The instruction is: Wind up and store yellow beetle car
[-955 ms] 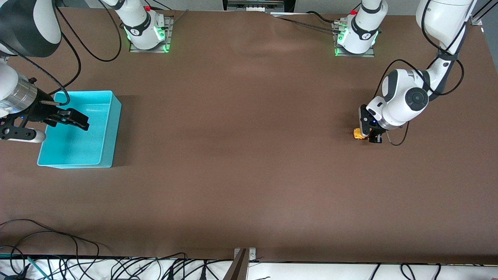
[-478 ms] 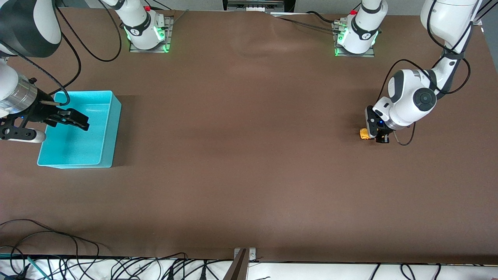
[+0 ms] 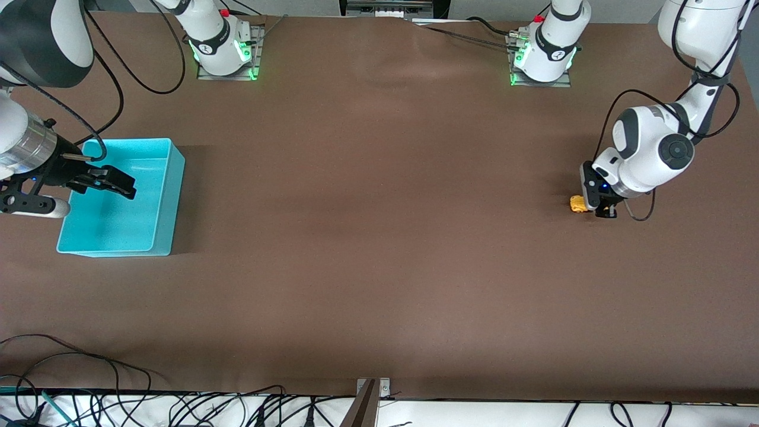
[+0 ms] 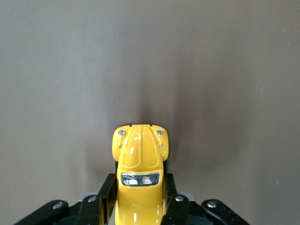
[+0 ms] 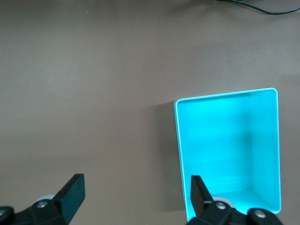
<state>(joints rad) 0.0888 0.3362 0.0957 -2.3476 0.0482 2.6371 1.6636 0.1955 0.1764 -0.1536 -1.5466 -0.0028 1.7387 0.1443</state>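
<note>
Pinching the yellow car [image 4: 140,176] on the table [image 3: 379,237], left gripper [image 3: 598,209]; right gripper [image 3: 98,184] spread over the bin [image 3: 168,196]; no readable writing

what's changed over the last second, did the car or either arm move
The left gripper, shut on the yellow car, has dragged it along the table toward the left arm's end, the car staying low on the surface. The grip has not changed. The right gripper stayed open over the turquoise bin, which has not moved.
</note>
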